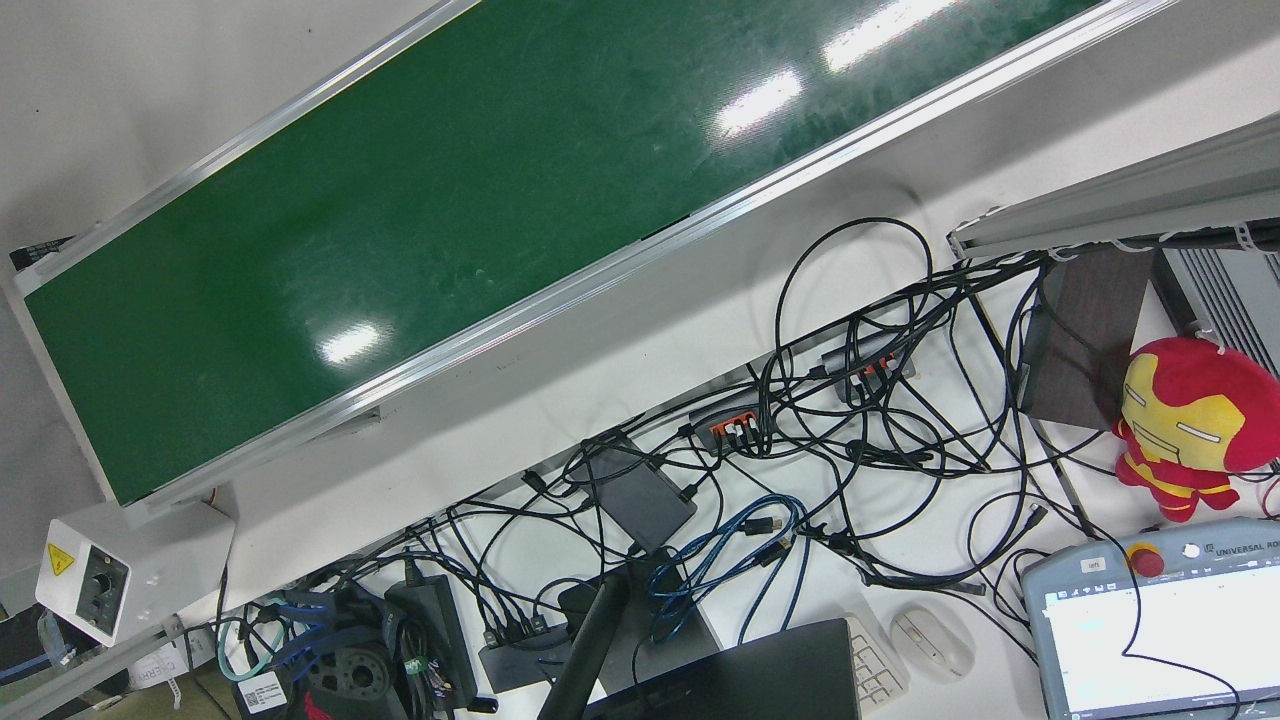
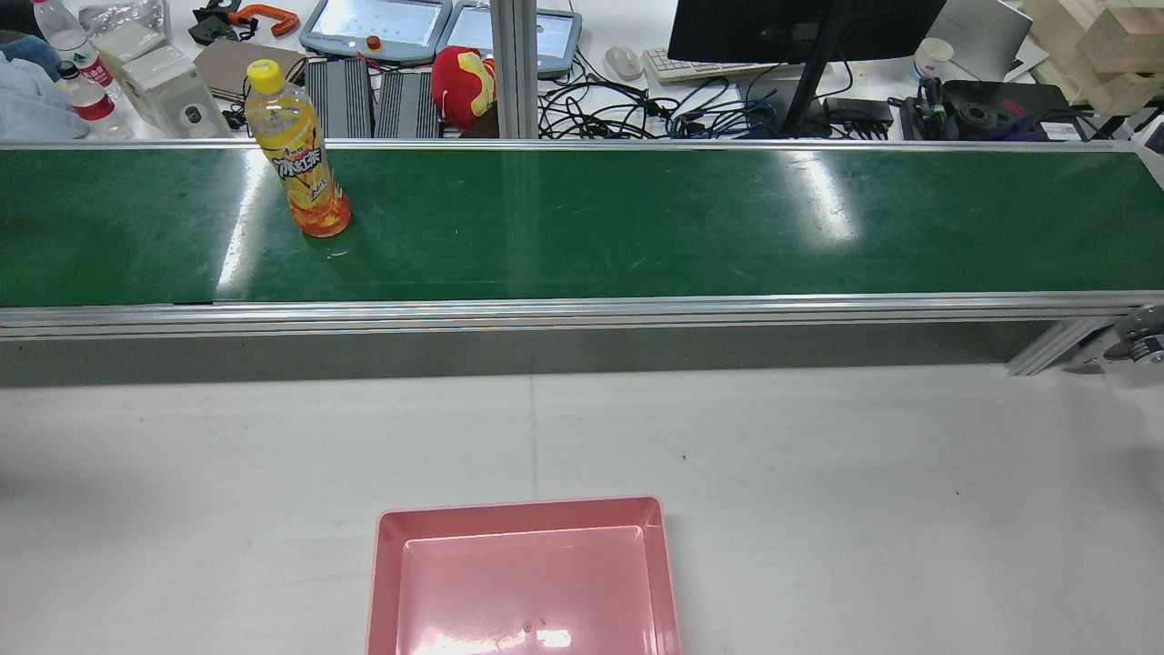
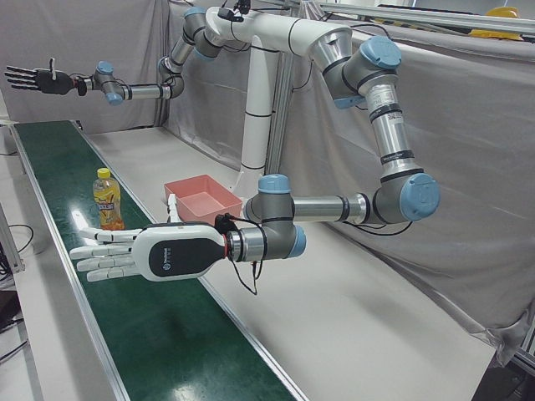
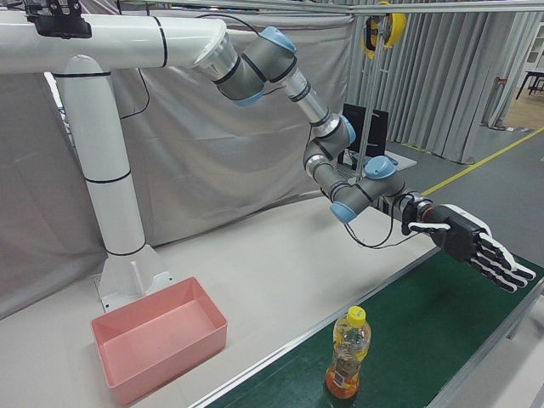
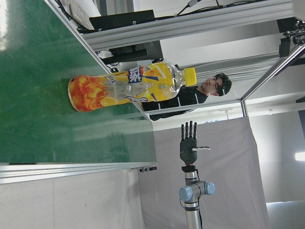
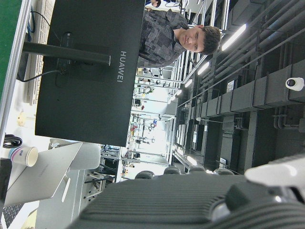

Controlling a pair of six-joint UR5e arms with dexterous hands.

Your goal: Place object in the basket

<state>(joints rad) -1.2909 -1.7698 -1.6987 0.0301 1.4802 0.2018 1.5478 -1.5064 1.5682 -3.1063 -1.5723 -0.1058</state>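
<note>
- The bottle (image 2: 303, 164) stands upright on the green belt (image 2: 637, 218), yellow cap up and long axis vertical. In the left hand view it lies sideways only because that camera is turned.
- From the rear it is toward the belt's left end, beyond the white counter (image 2: 818, 473) and left of the pink basket (image 2: 518, 509).
- The left hand (image 3: 125, 255) hovers over the belt, fingers straight and spread, holding nothing. The bottle is well apart from it, farther along the belt past its fingertips.
- The right hand (image 3: 33, 79) is raised well beyond the bottle, fingers extended and apart, holding nothing. It is small in the left-front and left hand views.
- The basket's near edge is cut off by the rear view's bottom edge.
- The right hand view shows blurred dark casing of that hand.
</note>
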